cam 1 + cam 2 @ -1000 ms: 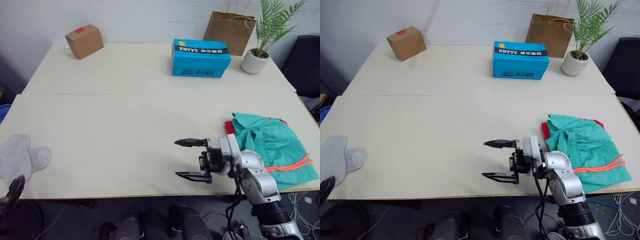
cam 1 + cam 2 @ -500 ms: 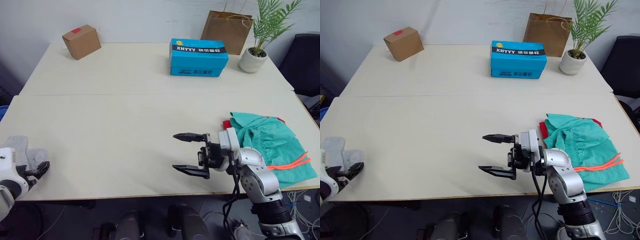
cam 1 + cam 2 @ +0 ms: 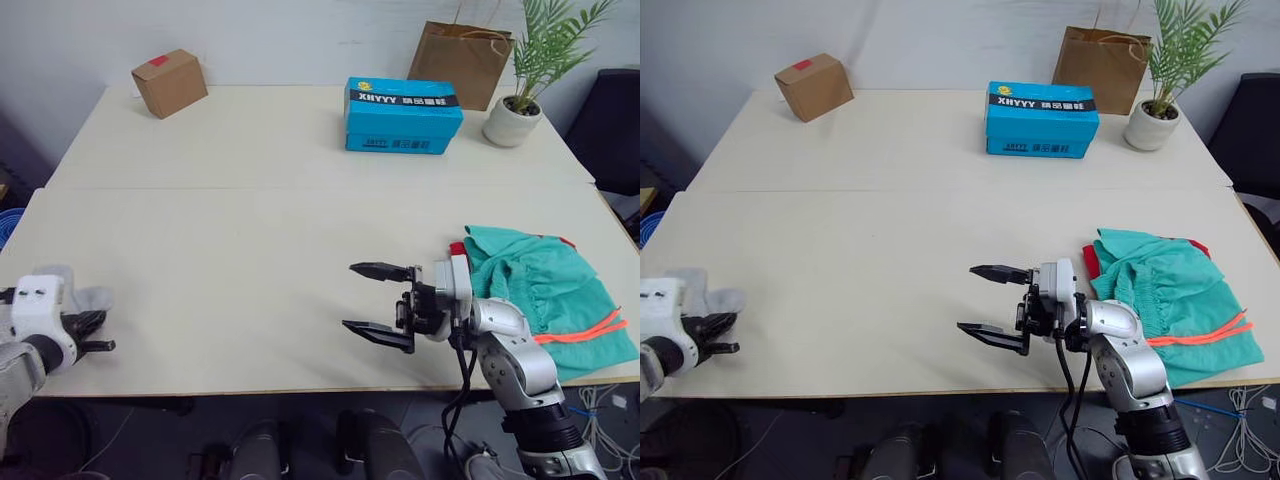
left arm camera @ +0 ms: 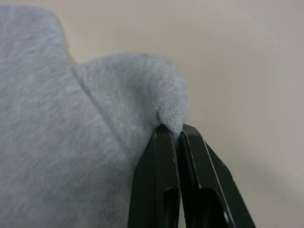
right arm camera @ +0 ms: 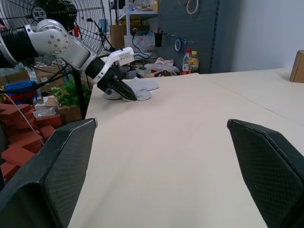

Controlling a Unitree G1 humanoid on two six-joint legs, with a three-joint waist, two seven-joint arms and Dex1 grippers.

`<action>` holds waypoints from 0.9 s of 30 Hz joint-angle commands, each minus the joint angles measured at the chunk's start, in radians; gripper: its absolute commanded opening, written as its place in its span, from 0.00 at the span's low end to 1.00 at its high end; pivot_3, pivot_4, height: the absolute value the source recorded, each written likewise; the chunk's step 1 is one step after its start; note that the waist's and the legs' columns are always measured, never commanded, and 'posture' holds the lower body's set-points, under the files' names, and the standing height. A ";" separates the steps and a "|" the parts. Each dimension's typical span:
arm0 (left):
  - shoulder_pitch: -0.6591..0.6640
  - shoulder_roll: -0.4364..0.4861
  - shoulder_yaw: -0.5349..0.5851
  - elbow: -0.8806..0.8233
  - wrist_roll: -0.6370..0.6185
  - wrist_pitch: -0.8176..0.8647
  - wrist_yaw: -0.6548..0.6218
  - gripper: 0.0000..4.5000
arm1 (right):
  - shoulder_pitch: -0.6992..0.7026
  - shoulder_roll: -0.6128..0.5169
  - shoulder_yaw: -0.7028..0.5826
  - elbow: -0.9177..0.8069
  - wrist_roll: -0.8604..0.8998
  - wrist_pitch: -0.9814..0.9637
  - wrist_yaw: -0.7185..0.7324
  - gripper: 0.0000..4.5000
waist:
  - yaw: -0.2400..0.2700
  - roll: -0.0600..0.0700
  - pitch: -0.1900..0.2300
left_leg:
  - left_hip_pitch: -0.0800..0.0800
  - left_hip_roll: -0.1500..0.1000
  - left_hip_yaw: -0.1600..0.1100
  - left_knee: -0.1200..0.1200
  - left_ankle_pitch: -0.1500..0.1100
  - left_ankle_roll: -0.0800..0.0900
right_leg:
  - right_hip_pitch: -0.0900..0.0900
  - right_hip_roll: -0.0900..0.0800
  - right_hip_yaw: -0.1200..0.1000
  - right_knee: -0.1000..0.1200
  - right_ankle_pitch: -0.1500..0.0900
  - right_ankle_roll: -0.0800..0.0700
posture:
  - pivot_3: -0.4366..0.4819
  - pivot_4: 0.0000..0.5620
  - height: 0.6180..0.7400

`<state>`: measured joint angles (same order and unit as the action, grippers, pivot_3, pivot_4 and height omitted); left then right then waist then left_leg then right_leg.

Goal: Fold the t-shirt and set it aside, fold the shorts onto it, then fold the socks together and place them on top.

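The light grey socks (image 4: 71, 142) lie at the table's front left corner, partly hidden behind my left wrist. My left gripper (image 4: 178, 130) is shut on the rounded edge of one sock; it shows again in the head view (image 3: 93, 335). At the front right, the folded teal shorts (image 3: 545, 290) with an orange drawstring rest on the red t-shirt (image 3: 457, 248), which peeks out at their left edge. My right gripper (image 3: 350, 296) hovers open just left of that stack, with nothing between its fingers. Its wrist view looks across the table to the socks (image 5: 142, 85).
At the table's back stand a small cardboard box (image 3: 168, 82), a blue carton (image 3: 403, 115), a brown paper bag (image 3: 468, 62) and a potted plant (image 3: 515, 110). The table's wide bare top (image 3: 250, 250) separates the two grippers.
My left gripper has come down onto the table's corner and shut on the sock's edge. The right gripper has stayed open in about the same place.
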<state>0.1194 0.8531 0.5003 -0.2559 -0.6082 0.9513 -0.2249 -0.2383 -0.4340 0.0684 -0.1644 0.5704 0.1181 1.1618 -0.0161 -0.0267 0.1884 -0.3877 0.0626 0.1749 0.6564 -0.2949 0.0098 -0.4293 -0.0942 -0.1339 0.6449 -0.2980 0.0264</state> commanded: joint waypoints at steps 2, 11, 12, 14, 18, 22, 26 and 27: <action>-0.090 -0.051 -0.220 -0.167 -0.020 0.069 -0.041 0.01 | -0.032 -0.050 -0.048 0.064 -0.011 -0.008 0.020 1.00 | 0.015 0.004 0.000 | 0.000 -0.001 0.000 0.000 0.000 0.001 | 0.000 -0.001 0.000 0.000 0.000 0.001 | 0.48 0.27 1.00; -0.395 -0.304 -0.649 -0.121 0.072 0.096 -0.076 0.01 | 0.054 -0.216 -0.163 0.015 0.010 0.047 0.024 1.00 | 0.046 0.007 0.000 | 0.000 -0.003 0.000 0.001 0.007 0.002 | 0.002 0.000 0.000 0.000 0.001 0.002 | 0.48 0.27 1.00; -0.425 -0.338 -0.683 -0.098 0.088 0.085 -0.079 0.01 | 0.072 -0.231 -0.179 0.001 0.015 0.057 0.022 1.00 | 0.046 0.007 -0.001 | 0.000 -0.003 0.000 0.001 0.008 0.003 | 0.002 0.000 0.000 0.000 0.002 0.003 | 0.48 0.27 1.00; -0.468 -0.393 -0.726 -0.061 0.113 0.068 -0.085 0.01 | 0.104 -0.255 -0.201 -0.025 0.022 0.073 0.017 1.00 | 0.048 0.007 -0.001 | 0.000 -0.004 0.000 0.002 0.007 0.004 | 0.003 0.000 0.001 -0.001 0.002 0.004 | 0.48 0.27 1.00; -0.542 -0.488 -0.811 -0.006 0.157 0.026 -0.122 0.01 | 0.165 -0.285 -0.243 -0.090 0.037 0.108 -0.005 1.00 | 0.047 0.007 -0.001 | 0.000 -0.005 0.000 0.003 0.009 0.008 | 0.004 -0.001 0.001 -0.001 0.003 0.006 | 0.48 0.27 1.00; -0.538 -0.500 -0.845 -0.016 0.177 0.001 -0.172 0.01 | 0.233 -0.290 -0.291 -0.157 0.060 0.142 -0.044 1.00 | 0.044 0.007 -0.001 | -0.001 -0.005 0.000 0.002 0.009 0.008 | 0.004 0.000 0.001 -0.002 0.003 0.006 | 0.48 0.27 1.00; -0.530 -0.479 -0.836 -0.014 0.174 -0.027 -0.238 0.11 | 0.304 -0.273 -0.298 -0.208 0.042 0.136 -0.079 1.00 | 0.042 0.007 -0.001 | -0.001 -0.004 -0.001 0.002 0.009 0.008 | 0.004 0.000 0.001 -0.002 0.003 0.006 | 0.48 0.27 1.00; -0.535 -0.467 -0.841 -0.009 0.181 -0.052 -0.266 0.15 | 0.310 -0.268 -0.294 -0.214 0.040 0.134 -0.088 1.00 | 0.040 0.007 -0.001 | -0.001 -0.004 -0.001 0.002 0.009 0.008 | 0.004 0.000 0.001 -0.002 0.003 0.006 | 0.48 0.27 1.00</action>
<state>-0.4250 0.3754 -0.3209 -0.2628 -0.4346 0.9166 -0.4463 0.0703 -0.7078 -0.2049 -0.3327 0.6033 0.2630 1.0903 0.0239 -0.0197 0.1876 -0.3882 0.0583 0.1744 0.6584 -0.2858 0.0178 -0.4256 -0.0942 -0.1331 0.6430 -0.2952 0.0323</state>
